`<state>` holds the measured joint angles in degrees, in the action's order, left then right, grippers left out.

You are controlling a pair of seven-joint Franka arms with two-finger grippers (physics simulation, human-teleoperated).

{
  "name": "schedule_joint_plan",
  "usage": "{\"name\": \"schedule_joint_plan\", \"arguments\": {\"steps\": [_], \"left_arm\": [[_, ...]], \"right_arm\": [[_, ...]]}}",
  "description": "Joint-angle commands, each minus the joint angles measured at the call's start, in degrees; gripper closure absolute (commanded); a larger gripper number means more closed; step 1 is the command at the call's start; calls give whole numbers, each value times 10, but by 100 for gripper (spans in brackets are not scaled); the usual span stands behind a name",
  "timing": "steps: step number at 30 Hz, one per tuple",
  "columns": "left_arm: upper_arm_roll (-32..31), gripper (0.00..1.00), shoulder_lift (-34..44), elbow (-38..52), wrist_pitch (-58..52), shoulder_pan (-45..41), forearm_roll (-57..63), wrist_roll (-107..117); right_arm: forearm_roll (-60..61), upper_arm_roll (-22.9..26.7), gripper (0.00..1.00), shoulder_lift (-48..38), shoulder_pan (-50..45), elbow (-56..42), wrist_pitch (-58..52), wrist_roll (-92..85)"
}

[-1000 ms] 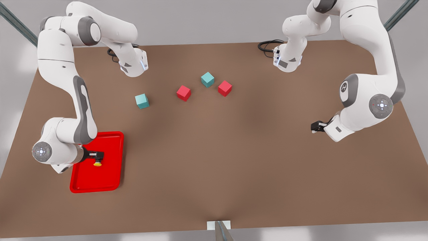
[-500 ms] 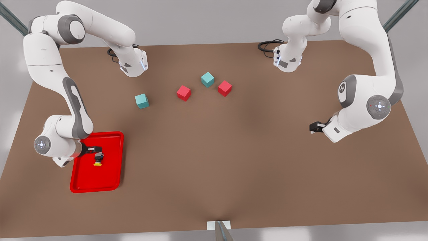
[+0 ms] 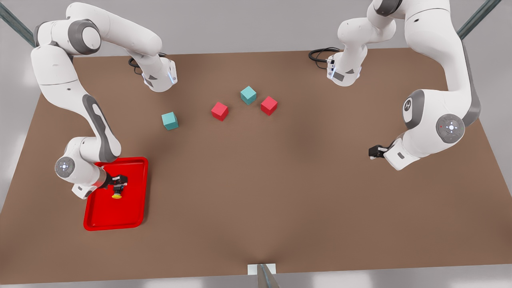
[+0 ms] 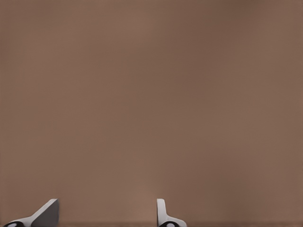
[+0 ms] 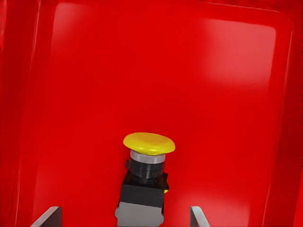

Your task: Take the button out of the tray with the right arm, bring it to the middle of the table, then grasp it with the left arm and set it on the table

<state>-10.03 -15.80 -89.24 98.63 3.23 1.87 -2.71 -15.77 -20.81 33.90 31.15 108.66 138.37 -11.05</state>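
The button (image 3: 117,195) has a black boxy base and a yellow cap and lies inside the red tray (image 3: 132,208) near the table's front corner at the front view's left. My right gripper (image 3: 119,182) hovers just over it, open. In the right wrist view the button (image 5: 144,175) sits between the two fingertips (image 5: 51,216), its cap pointing away from the gripper (image 5: 125,217), on the tray floor (image 5: 94,71). My left gripper (image 3: 374,152) waits open above bare table (image 3: 280,180) at the front view's right; the left wrist view shows its gripper (image 4: 106,215) over brown tabletop (image 4: 151,94).
Two teal cubes (image 3: 169,121) (image 3: 248,95) and two red cubes (image 3: 219,111) (image 3: 269,105) lie in a loose row toward the back middle. The arm bases (image 3: 160,78) (image 3: 344,74) stand at the back edge. A small white bracket (image 3: 262,269) sits at the front edge.
The right arm's wrist swung in over the tray, bringing the gripper closer above the button. The left arm drifted slightly toward the front view's left. The button has not moved.
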Motion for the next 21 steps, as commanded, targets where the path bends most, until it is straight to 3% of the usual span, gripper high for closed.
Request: {"name": "schedule_joint_plan", "arguments": {"steps": [1,21], "left_arm": [[-1,0,1,0,-2,0,1,4],[-1,0,-4,-1,1,-12,1,21]], "right_arm": [[2,1,0,0,0,1,61,-25],[-15,16,0,9,0,50,119,-17]]}}
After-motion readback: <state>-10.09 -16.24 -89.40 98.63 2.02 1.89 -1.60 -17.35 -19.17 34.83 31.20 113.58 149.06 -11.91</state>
